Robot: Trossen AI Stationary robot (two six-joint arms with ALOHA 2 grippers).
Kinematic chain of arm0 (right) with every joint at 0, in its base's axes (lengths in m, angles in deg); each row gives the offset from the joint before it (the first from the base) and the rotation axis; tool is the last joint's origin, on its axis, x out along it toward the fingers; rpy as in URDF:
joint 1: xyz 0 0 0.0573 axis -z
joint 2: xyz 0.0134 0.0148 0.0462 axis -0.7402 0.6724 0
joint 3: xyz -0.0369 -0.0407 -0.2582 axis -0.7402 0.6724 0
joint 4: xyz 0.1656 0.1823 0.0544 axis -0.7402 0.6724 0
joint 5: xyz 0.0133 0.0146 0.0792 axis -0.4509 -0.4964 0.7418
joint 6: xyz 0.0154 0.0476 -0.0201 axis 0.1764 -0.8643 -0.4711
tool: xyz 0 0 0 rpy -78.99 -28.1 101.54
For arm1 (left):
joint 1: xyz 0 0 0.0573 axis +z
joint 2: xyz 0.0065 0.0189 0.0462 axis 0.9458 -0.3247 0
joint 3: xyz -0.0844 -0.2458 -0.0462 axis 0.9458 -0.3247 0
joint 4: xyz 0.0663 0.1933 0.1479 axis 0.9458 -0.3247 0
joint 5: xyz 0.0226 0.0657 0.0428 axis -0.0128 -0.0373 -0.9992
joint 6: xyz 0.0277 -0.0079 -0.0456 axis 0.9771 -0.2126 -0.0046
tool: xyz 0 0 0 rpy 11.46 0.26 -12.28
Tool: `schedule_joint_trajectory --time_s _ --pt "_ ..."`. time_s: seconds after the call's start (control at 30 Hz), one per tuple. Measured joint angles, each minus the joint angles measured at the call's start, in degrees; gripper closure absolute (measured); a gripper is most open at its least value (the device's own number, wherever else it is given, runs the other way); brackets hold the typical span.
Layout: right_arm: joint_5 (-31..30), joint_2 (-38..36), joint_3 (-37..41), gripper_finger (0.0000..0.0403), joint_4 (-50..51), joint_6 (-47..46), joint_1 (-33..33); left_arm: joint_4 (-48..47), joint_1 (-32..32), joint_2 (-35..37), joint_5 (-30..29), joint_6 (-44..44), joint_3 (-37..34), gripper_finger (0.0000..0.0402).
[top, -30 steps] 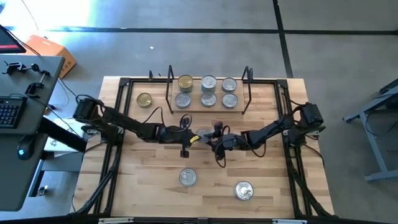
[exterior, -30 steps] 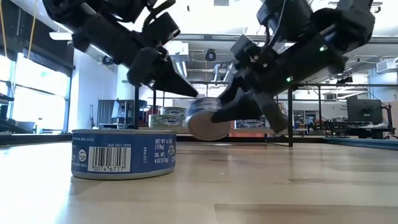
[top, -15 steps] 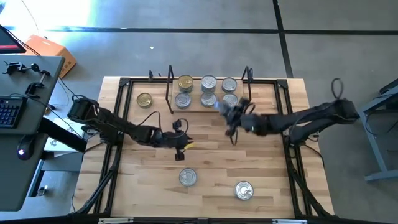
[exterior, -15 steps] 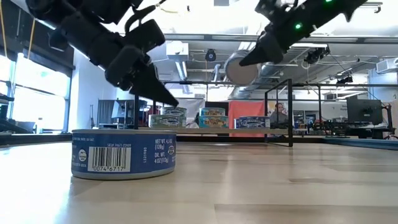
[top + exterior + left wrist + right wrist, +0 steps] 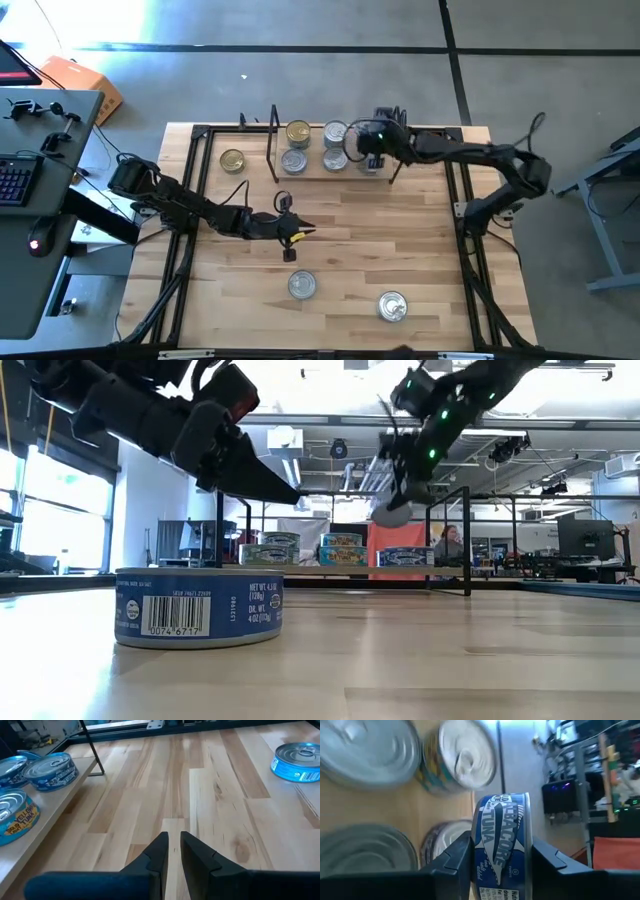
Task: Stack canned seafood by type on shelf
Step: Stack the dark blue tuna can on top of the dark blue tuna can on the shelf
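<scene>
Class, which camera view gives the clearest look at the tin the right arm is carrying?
The right wrist view: the carried tin is in the lower middle of the frame, label readable, between the right claw's fingers. The high view hides it under the arm above the shelf. The low view shows only a small grey shape. The left wrist view misses it.

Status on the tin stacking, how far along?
Done: several tins sit on the shelf. In hand: the right gripper holds a blue tuna tin above the shelf's right end. Left: two tins on the front table, a gold-lidded one beside the shelf. Left gripper carries nothing.
</scene>
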Motion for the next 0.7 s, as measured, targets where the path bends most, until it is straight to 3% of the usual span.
schedule_joint_trajectory --time_s 0.23,0.53,0.7 --pt "0.7 7.3 -0.8 0.0285 -0.3 3.3 3.4 0.0 -0.3 0.0 -0.1 -0.4 0.0 0.0362" --pt "-2.2 9.1 -0.9 0.0281 -0.6 -0.5 3.4 0.0 -0.3 0.0 -0.1 -0.4 0.0 0.0362" --pt "-1.3 9.3 -0.9 0.0199 1.4 -1.6 2.9 0.0 -0.3 0.0 -0.1 -0.5 0.0 0.0362"
